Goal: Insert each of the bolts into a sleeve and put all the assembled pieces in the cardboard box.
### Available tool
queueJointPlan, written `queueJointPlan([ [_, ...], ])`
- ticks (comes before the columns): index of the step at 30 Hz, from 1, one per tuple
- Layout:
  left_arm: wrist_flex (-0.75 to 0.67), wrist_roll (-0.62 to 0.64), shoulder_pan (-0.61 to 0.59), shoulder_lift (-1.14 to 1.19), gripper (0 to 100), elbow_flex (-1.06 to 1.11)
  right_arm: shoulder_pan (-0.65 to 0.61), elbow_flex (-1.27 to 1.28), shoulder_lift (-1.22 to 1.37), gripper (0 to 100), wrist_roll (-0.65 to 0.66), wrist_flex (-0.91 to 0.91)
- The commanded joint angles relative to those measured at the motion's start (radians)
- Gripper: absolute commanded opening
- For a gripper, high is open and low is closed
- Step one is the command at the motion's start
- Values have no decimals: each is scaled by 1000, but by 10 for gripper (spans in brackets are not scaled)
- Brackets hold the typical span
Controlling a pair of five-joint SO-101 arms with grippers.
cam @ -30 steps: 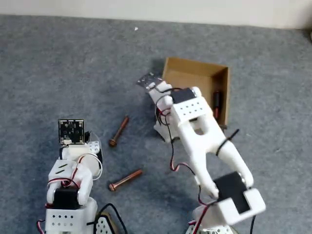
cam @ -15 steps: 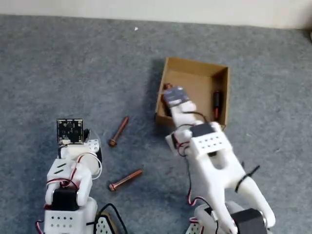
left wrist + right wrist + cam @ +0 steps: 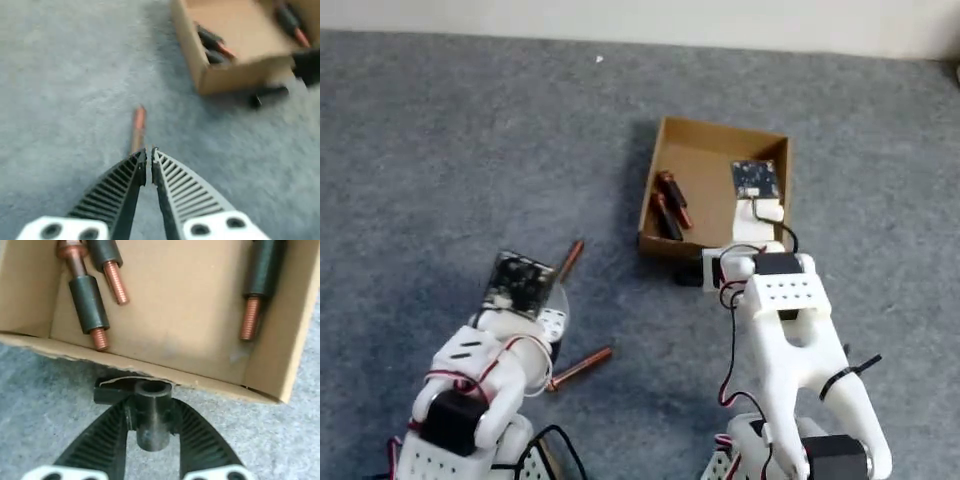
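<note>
Noted sleeve (image 3: 150,437) clamped in right tool (image 3: 151,415), open end exposed, just outside box (image 3: 649,190) near wall; judged held there to receive a bolt. Counted three assemblies (image 3: 88,304) inside box. Found two bolts (image 3: 582,366) loose on bench (image 3: 470,120), one bolt (image 3: 137,127) just ahead of left tool (image 3: 149,152), closed and empty. Judged bench between tools open for travel. Flagged spare sleeve (image 3: 112,390) crowding box wall beside clamped one.

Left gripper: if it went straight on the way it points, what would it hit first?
Most likely the bare bolt lying on the carpet just ahead of the left gripper, though depth is unclear.
</note>
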Motion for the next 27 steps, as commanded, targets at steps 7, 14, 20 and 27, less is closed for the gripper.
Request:
queueJointPlan([
  [7,-6,-21,170,562,46,-166,18,-2,-42,5,-5,-28],
  [14,-6,-23,189,983,186,-246,18,-2,-41,5,-5,-28],
  [20,-15,-25,197,1133,200,-280,18,-2,-41,6,-5,-28],
  [27,-86,-18,189,1194,184,-275,18,-2,-41,7,-3,-28],
])
